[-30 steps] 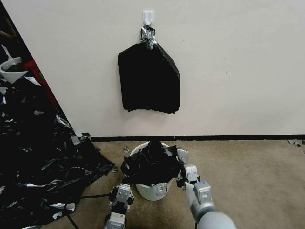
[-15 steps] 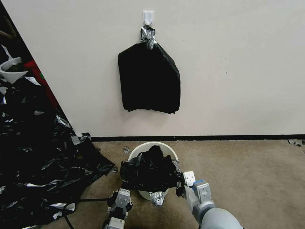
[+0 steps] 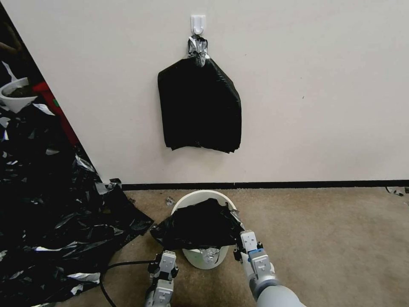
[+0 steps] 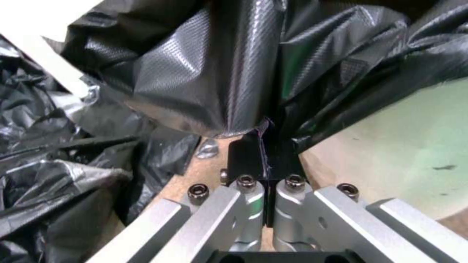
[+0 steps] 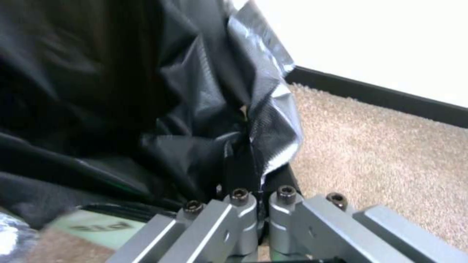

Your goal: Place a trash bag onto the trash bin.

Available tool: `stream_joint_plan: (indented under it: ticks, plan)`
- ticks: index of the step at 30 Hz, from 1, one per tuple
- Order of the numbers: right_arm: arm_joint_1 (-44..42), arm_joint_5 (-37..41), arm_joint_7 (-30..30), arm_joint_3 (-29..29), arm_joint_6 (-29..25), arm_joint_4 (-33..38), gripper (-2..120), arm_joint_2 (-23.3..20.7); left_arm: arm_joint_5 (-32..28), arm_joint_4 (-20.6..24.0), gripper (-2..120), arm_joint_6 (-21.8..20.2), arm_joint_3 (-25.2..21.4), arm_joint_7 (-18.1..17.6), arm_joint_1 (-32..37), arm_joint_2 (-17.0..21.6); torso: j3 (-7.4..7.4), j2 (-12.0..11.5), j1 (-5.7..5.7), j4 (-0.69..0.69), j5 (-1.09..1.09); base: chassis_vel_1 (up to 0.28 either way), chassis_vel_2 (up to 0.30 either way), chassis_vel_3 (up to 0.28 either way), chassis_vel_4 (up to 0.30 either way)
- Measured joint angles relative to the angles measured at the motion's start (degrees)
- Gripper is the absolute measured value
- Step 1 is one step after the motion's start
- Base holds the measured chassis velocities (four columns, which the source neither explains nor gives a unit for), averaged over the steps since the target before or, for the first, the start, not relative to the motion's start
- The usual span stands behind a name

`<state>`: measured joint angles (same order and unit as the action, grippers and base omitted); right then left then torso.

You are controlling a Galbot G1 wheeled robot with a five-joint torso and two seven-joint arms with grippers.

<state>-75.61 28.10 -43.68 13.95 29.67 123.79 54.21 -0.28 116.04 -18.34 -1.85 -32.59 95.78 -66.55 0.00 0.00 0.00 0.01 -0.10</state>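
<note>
Pinching the thin, slippery trash bag (image 3: 198, 226) at opposite hem edges, left end effector (image 4: 263, 146) and right end effector (image 5: 248, 168) stretch it, limp and tear-prone, over the trash bin (image 3: 200, 197).

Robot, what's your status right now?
Left gripper and right gripper both shut on bag. Bag draped over bin, far rim bare. Nothing blocking.
</note>
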Motion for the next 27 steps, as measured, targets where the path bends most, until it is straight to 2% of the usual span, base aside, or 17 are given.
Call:
stream_joint_plan:
  ticks: [2, 5, 9, 16, 22, 27]
  plan:
    - [0.1, 1.0, -0.1, -0.2, 0.6, 1.0, 0, -0.5, -0.3, 1.1, 0, -0.1, 0.2, 0.0, 0.5, 0.6, 0.00, 0.0, 0.00, 0.00, 0.01, 0.000, 0.000, 0.000, 0.000]
    - [-0.1, 4.2, -0.5, -0.6, 1.7, 3.4, 0, -1.4, -1.5, 5.3, 0, -0.6, 1.1, 0.0, 2.4, 2.5, 0.00, 0.0, 0.00, 0.00, 0.06, 0.000, 0.000, 0.000, 0.000]
    - [-0.6, 6.0, -1.0, -1.0, 2.3, 5.0, 0, -1.7, -1.9, 7.4, 0, -1.2, 1.5, 0.1, 3.6, 3.8, 0.00, 0.0, 0.00, 0.02, 0.04, 0.000, 0.000, 0.000, 0.000]
    - [-1.2, 6.8, -1.3, -1.1, 4.0, 4.4, 0, -2.7, -2.2, 4.1, 0, -1.5, 1.5, 0.4, 2.2, 4.2, 0.00, 0.0, 0.00, -0.03, 0.18, 0.000, 0.000, 0.000, 0.000]
    - [-2.6, 7.3, -1.3, -1.5, 4.7, 5.7, 0, -4.2, -3.9, 3.8, 0, -1.7, 1.7, 0.5, 1.6, 4.9, -0.01, 0.0, 0.00, -0.02, 0.07, 0.000, 0.000, 0.000, 0.000]
    - [-1.9, 5.7, -0.6, -1.6, 4.1, 2.9, 0, -3.4, -4.4, 2.2, 0, -1.9, 2.2, 0.7, 0.1, 4.7, -0.01, 0.0, 0.00, -0.01, 0.09, 0.000, 0.000, 0.000, 0.000]
